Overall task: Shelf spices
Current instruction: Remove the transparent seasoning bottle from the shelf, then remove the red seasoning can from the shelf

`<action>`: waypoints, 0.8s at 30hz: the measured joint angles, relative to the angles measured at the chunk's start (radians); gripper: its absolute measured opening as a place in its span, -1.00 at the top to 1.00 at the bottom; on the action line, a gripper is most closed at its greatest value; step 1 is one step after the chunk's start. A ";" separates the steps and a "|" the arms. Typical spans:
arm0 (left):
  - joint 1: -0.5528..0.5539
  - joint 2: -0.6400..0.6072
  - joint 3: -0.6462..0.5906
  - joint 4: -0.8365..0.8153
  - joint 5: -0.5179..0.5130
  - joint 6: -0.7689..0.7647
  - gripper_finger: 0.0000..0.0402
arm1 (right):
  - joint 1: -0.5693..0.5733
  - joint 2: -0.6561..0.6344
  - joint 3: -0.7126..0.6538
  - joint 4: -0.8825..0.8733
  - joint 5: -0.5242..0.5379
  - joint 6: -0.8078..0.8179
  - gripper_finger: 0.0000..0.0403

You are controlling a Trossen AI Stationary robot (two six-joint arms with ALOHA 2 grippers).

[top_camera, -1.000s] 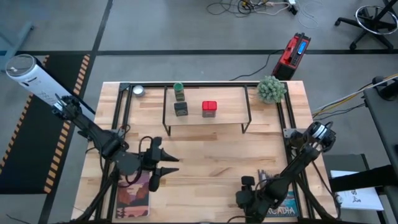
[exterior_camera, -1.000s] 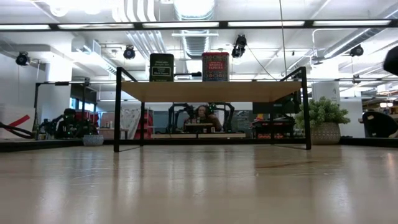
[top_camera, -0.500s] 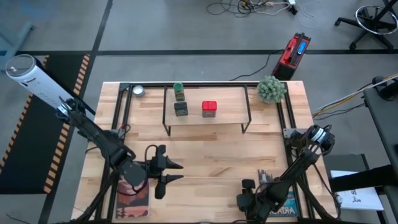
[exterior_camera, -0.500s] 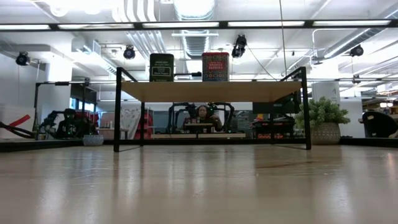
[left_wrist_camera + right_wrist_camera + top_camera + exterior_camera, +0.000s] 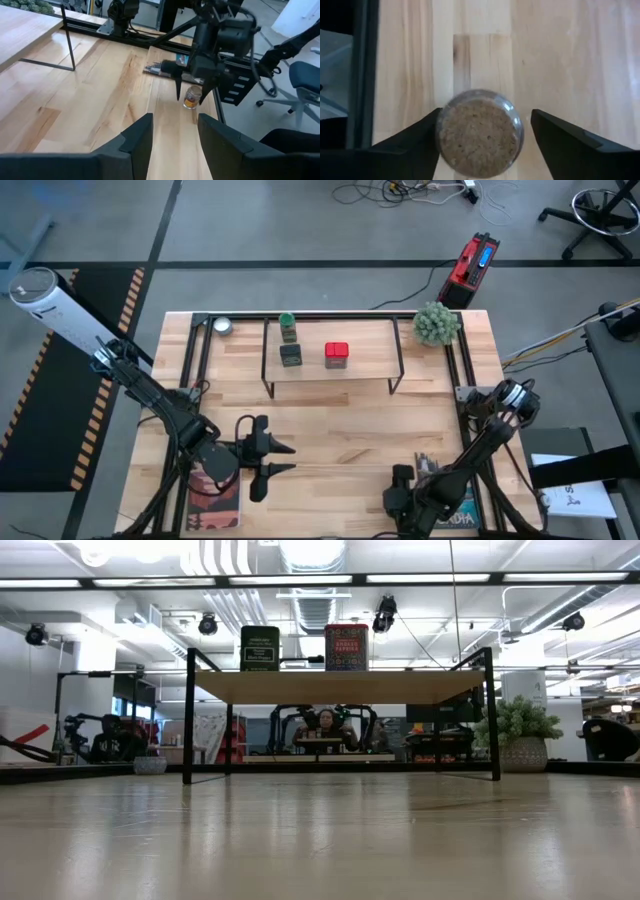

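Note:
On the shelf (image 5: 333, 370) at the table's far middle stand a green-capped bottle (image 5: 288, 326), a dark grey square jar (image 5: 291, 355) and a red square tin (image 5: 337, 355). The tiny round beige jar (image 5: 480, 132) stands upright on the table near the right front corner. My right gripper (image 5: 191, 95) points down over it, open, one finger on each side of it. My left gripper (image 5: 279, 458) hovers at the near left, open with a small gap and nothing between its fingers, pointing toward the table's right. My right gripper stands open around the beige jar, coming from above. One finger (image 5: 417, 145) lies close against the jar's side (image 5: 440, 135), and I cannot tell whether it touches. The other finger (image 5: 570, 145) stands apart from the jar.
A round silver tin (image 5: 222, 326) sits at the far left and a potted plant (image 5: 437, 323) at the far right. Books lie at the near left (image 5: 213, 498) and near right (image 5: 458, 512). The black table frame (image 5: 196, 350) runs along the sides. Bare wood lies before the shelf.
My left gripper has moved a little toward the table's near edge and right, still pointing right. The spices on the shelf have stayed where they were.

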 joint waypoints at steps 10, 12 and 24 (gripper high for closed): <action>0.000 -0.002 0.000 -0.010 -0.012 0.037 0.08 | -0.004 -0.103 0.135 -0.172 0.080 -0.057 -0.54; 0.000 -0.003 0.000 -0.023 -0.018 0.044 0.06 | -0.005 -0.130 0.156 -0.171 0.127 -0.088 -0.54; 0.025 -0.012 0.000 -0.188 -0.232 0.024 0.05 | -0.218 -0.359 0.155 -0.333 0.400 -0.391 -0.53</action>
